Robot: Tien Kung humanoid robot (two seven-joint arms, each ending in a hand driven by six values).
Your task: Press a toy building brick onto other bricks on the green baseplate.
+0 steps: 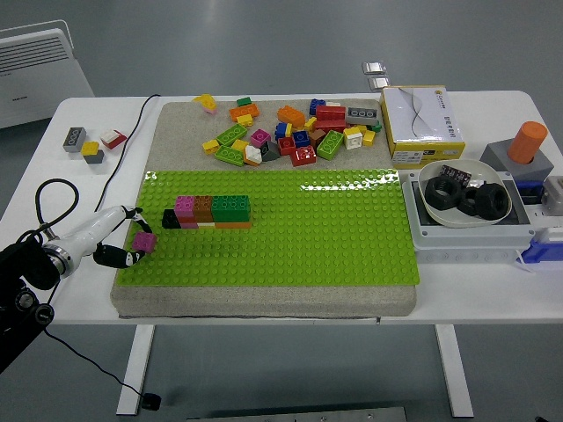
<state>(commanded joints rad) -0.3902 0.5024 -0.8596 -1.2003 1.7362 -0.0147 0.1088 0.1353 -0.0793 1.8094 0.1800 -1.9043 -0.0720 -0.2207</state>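
Left hand [123, 239], its glossy white and black fingers pinching a small square magenta brick [144, 242], sits over the studded green baseplate [334, 233], its arm cut off at the frame edge.

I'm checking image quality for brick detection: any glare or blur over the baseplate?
Head view: glare whitens the studs on the green baseplate along its far edge, right of centre; elsewhere lighting is even with soft shadows; the left hand holding the magenta brick is sharp, no motion blur.
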